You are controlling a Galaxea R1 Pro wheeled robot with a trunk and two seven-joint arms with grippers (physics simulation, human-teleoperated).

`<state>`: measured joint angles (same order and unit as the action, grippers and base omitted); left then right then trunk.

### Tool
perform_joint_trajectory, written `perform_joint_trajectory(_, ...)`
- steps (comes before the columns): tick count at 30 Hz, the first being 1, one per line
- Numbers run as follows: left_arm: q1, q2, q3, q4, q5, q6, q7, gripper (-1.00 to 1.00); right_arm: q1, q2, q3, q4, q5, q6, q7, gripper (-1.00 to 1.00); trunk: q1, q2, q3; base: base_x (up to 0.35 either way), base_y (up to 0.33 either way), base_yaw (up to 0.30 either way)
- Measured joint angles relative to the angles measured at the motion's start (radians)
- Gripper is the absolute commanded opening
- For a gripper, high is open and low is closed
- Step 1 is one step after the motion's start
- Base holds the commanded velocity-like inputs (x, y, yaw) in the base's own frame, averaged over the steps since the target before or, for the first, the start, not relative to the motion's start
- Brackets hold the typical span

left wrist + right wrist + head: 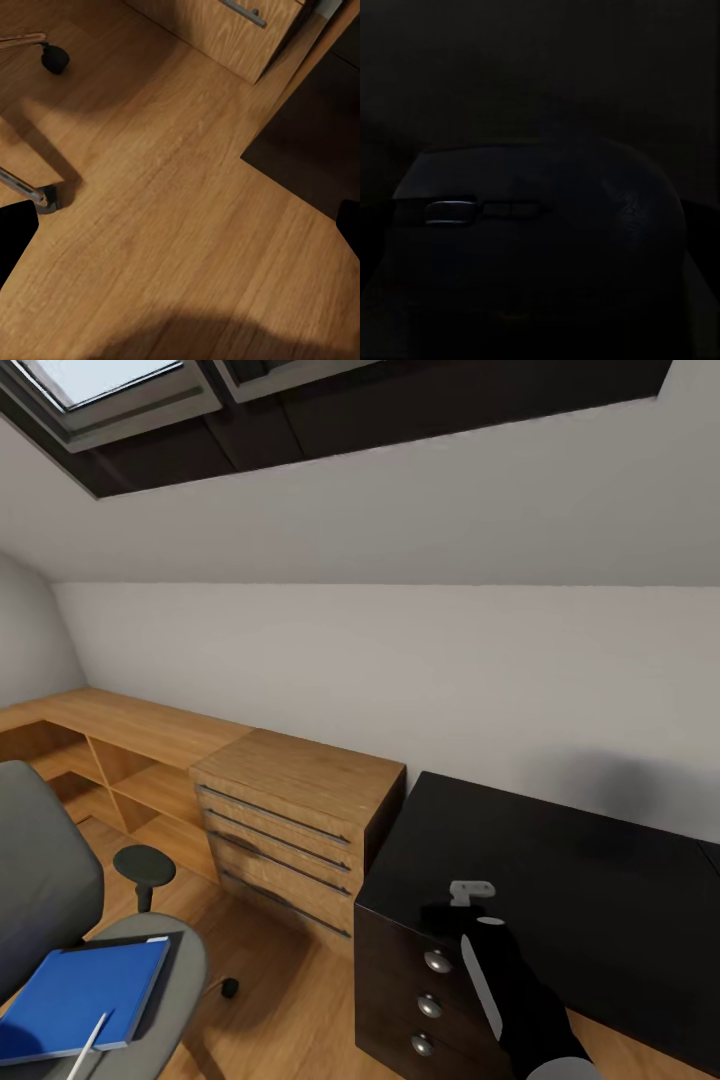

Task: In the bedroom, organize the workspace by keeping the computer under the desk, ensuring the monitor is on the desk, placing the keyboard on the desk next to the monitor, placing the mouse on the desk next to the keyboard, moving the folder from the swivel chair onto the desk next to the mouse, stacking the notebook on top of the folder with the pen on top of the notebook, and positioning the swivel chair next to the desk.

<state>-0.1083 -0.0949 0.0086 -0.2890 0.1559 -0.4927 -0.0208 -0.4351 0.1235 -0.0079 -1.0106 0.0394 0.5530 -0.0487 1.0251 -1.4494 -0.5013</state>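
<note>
Your right hand [455,910] rests over the mouse [540,225] on the black surface [600,880]; I cannot tell either hand's grip state.

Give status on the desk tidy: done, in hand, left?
Done: nothing I can confirm. In hand: right end effector hovers at the desk corner, what looks like the mouse close before its camera; grip unclear. Left: folder with pen on it lies on the swivel chair; stacking and chair placement pending.
</note>
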Motion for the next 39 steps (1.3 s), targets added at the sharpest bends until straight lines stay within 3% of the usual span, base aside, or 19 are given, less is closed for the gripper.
perform_joint_trajectory(32,0.000,0.000,0.000,0.000,0.000,-0.001,0.000,1.00,0.000,-0.004,0.000,0.004,0.000,-0.005,-0.001,-1.00,0.000,0.000,0.000,0.000,0.000,0.000)
perform_joint_trajectory(33,0.000,0.000,0.000,0.000,0.000,-0.001,0.000,1.00,0.000,-0.004,0.000,0.004,0.000,-0.005,-0.001,1.00,0.000,0.000,0.000,0.000,0.000,0.000)
perform_joint_trajectory(39,0.000,0.000,0.000,0.000,0.000,-0.001,0.000,1.00,0.000,-0.004,0.000,0.004,0.000,-0.005,-0.001,1.00,0.000,0.000,0.000,0.000,0.000,0.000)
